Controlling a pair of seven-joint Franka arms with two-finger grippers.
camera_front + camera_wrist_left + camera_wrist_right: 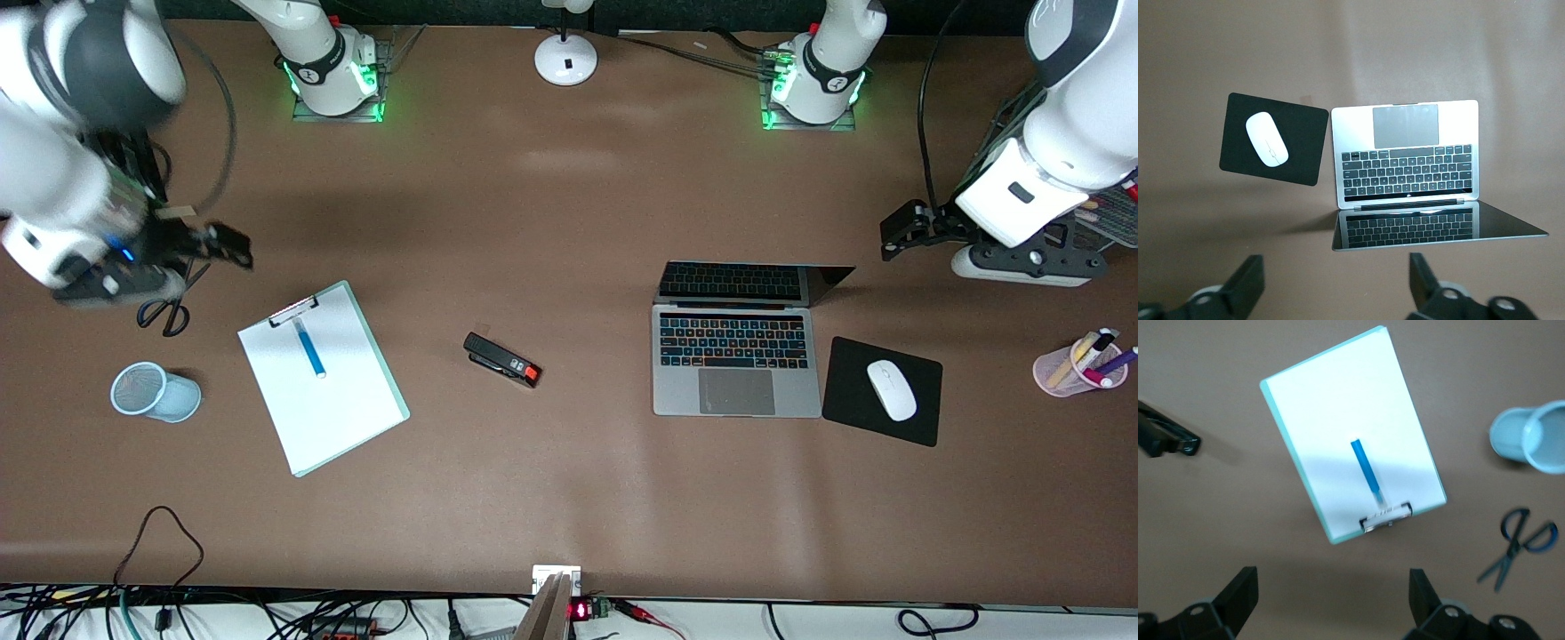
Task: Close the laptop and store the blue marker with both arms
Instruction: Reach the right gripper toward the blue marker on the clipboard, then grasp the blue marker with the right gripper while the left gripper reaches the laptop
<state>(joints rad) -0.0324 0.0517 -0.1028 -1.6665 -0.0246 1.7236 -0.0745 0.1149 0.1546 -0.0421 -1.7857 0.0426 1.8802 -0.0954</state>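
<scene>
- Both claws hang empty with fingers apart. The left claw (898, 233) is over bare worktop (569, 498) just off the raised screen of the laptop (738, 342), on the left arm's side; the right claw (213, 247) is over the worktop close to the clip end of the clipboard (322, 378), above the scissors (164, 313).
- Each arm appears stationed by its own job: the left one by the lid it would push down, the right one by the blue marker (310, 348).
- That laptop stands open near the left arm's end, keyboard and trackpad facing up, with a black mouse pad (882, 391) and white mouse (891, 389) beside it.
- On the clipboard's white sheet lies the blue marker, pale end toward the clip. A light-blue mesh cup (156, 391) lies on its side nearby, probably its destination.
- Hard to read: the laptop's lid logo faces away, the right claw is blurred in the front view, and each wrist view shows only its own 2 fingertips (1245, 283) (1238, 593).
- Between the 2 work areas sits a black stapler (502, 359).
</scene>
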